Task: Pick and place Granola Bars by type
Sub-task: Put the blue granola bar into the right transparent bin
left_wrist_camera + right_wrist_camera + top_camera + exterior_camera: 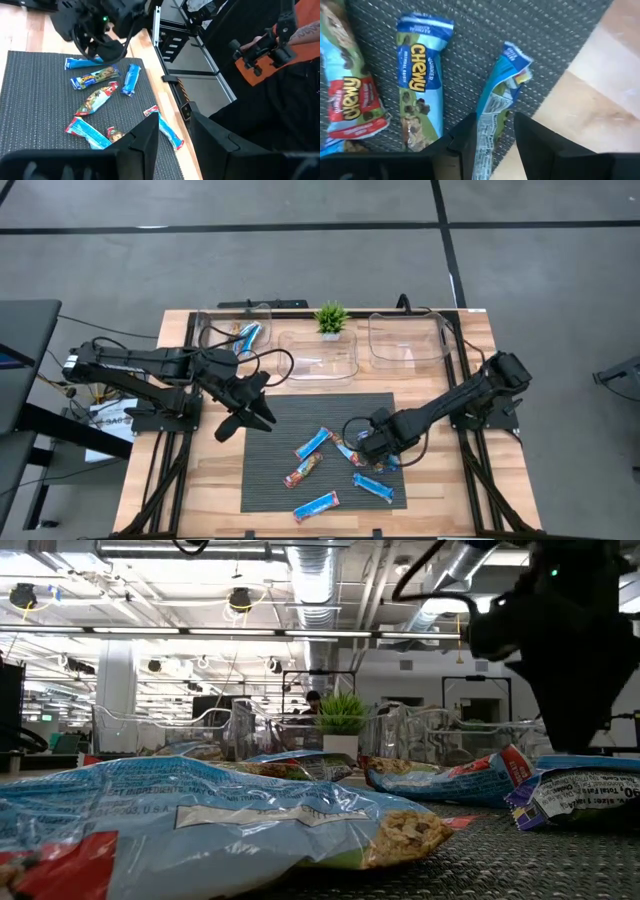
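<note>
Several granola bars lie flat on the dark mat: blue ones (312,443) (316,505) (373,487) and a red one (302,471). More blue bars (248,333) sit in the far-left clear bin. My right gripper (380,448) is low over the mat's right side, open above a blue bar (492,115). Two more bars (420,85) (350,100) lie next to it. My left gripper (247,423) hovers open above the mat's far-left corner and holds nothing; in its wrist view the bars (95,100) are spread beyond it. My right gripper holds its two fingers open over a blue granola bar, across its width near one end (487,135), coming from above. The wrapper is turned on edge and creased below them. Its far end (516,60) lies on the mat, short of the right edge.
Three clear bins stand along the far edge: left (215,340), middle (320,365) and right (405,340), with a small potted plant (331,318) behind the middle one. Bare wood borders the mat (270,480). A person's hand (265,50) shows beyond the table's near edge.
</note>
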You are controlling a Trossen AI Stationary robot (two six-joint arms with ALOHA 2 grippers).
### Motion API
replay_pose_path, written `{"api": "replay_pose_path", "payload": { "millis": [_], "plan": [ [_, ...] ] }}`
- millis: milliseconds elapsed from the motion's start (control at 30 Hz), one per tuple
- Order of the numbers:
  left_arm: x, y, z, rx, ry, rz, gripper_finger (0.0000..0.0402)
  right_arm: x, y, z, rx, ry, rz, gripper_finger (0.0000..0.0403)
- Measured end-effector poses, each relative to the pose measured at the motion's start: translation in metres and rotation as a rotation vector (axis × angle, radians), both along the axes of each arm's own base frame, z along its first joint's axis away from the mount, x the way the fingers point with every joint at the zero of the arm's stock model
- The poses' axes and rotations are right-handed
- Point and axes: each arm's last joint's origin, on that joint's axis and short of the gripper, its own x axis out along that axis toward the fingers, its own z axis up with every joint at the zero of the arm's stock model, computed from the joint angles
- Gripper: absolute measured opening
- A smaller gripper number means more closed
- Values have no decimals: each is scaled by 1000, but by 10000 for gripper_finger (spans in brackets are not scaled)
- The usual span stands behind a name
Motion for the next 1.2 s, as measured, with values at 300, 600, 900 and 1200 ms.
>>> {"api": "replay_pose_path", "payload": {
  "millis": [300,600,900,1200],
  "plan": [
    [0,0,0,-1,-1,-1,104,9,6,-26,34,58,17,123],
    [0,0,0,-2,-4,-1,104,8,5,-25,33,61,16,68],
    [0,0,0,-7,-2,8,104,12,5,-16,66,-12,51,17],
    [3,2,3,13,-38,73,104,7,-40,58,-48,-358,6,4]
  ]
}}
